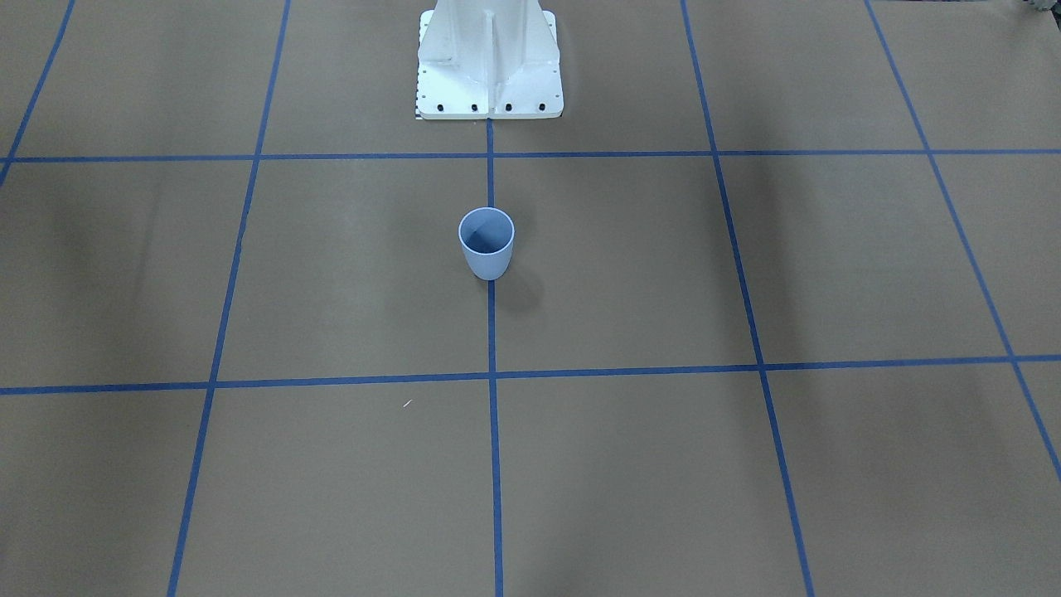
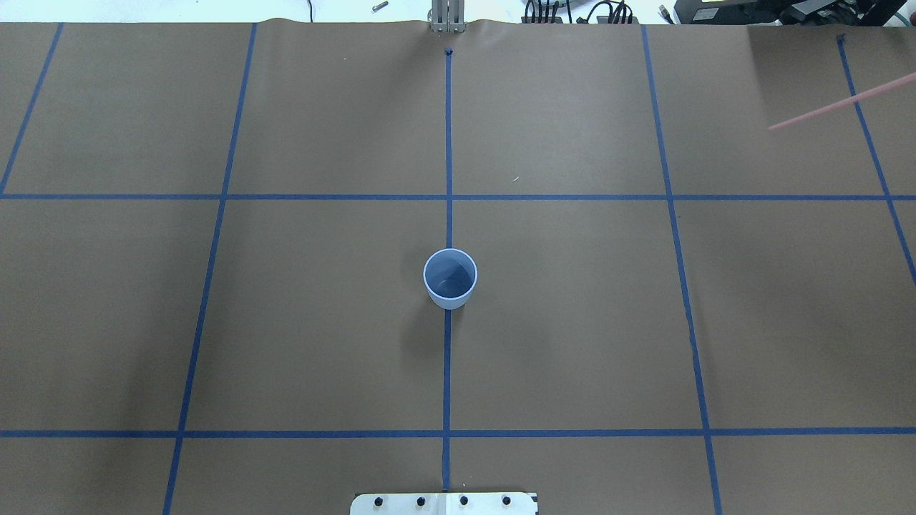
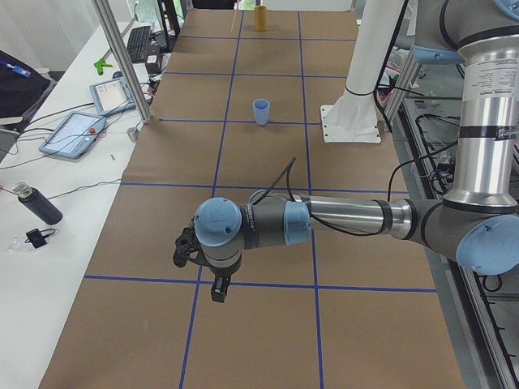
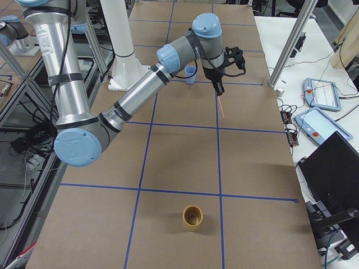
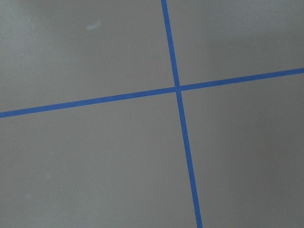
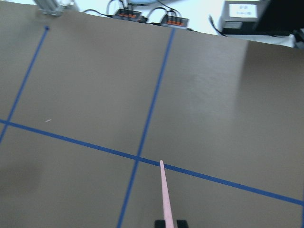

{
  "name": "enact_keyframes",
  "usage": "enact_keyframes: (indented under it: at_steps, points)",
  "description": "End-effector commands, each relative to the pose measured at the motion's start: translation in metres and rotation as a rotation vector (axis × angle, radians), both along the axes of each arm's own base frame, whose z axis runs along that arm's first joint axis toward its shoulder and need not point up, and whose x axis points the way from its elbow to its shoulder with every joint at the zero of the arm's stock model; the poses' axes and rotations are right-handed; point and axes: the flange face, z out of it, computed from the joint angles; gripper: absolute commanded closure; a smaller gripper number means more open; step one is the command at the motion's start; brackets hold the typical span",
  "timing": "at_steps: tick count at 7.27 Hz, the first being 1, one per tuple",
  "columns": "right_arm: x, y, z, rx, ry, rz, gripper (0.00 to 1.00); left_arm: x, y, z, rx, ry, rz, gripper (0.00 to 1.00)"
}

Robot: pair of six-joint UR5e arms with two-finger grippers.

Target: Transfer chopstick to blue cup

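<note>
The blue cup point(image 2: 450, 277) stands upright and empty at the table's middle, on the centre tape line; it also shows in the front view point(image 1: 486, 242) and both side views point(image 3: 261, 112) point(image 4: 190, 74). My right gripper point(image 6: 170, 224) is shut on one pale pink chopstick point(image 6: 165, 194), which points down and forward above the table. In the right side view the right gripper point(image 4: 216, 84) hangs beside the cup, with the chopstick point(image 4: 221, 105) below it. The stick's tip enters the overhead view point(image 2: 837, 104) at the top right. My left gripper point(image 3: 217, 285) hovers low over bare table; I cannot tell if it is open.
A tan cup point(image 4: 192, 217) stands near the table's right end. The white robot pedestal point(image 1: 489, 75) is behind the blue cup. Tablets point(image 4: 322, 92) and an aluminium post point(image 4: 289, 47) line the operators' side. The left wrist view shows only brown paper and crossing tape lines point(image 5: 178, 88).
</note>
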Motion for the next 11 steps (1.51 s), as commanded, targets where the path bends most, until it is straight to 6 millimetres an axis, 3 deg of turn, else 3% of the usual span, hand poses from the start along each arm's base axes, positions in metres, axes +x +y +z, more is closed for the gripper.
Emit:
enact_keyframes:
  at_steps: [1,3,4,6,8,9,11]
  points:
    - [-0.064,0.029,-0.084,0.077,-0.096,-0.089,1.0,0.0,-0.001,0.002,-0.004,0.001,0.0,0.02]
    - [-0.149,0.054,-0.149,0.056,-0.156,-0.127,1.0,0.001,-0.001,0.002,-0.003,0.002,0.0,0.02]
    - [-0.204,0.072,-0.161,0.056,-0.13,-0.119,1.0,0.001,0.0,0.003,-0.005,0.002,0.0,0.02]
    - [-0.266,0.091,-0.189,0.041,-0.128,-0.091,1.0,0.002,0.004,0.007,-0.012,0.008,-0.001,0.02]
    - [-0.325,0.083,-0.223,-0.029,-0.129,-0.05,1.0,0.002,0.004,0.009,-0.016,0.009,-0.001,0.02]
    - [-0.348,0.092,-0.22,-0.025,-0.101,-0.046,1.0,0.002,0.007,0.011,-0.02,0.011,-0.001,0.02]
    - [-0.343,0.109,-0.22,-0.073,-0.042,-0.066,1.0,0.003,0.009,0.013,-0.024,0.012,0.0,0.02]
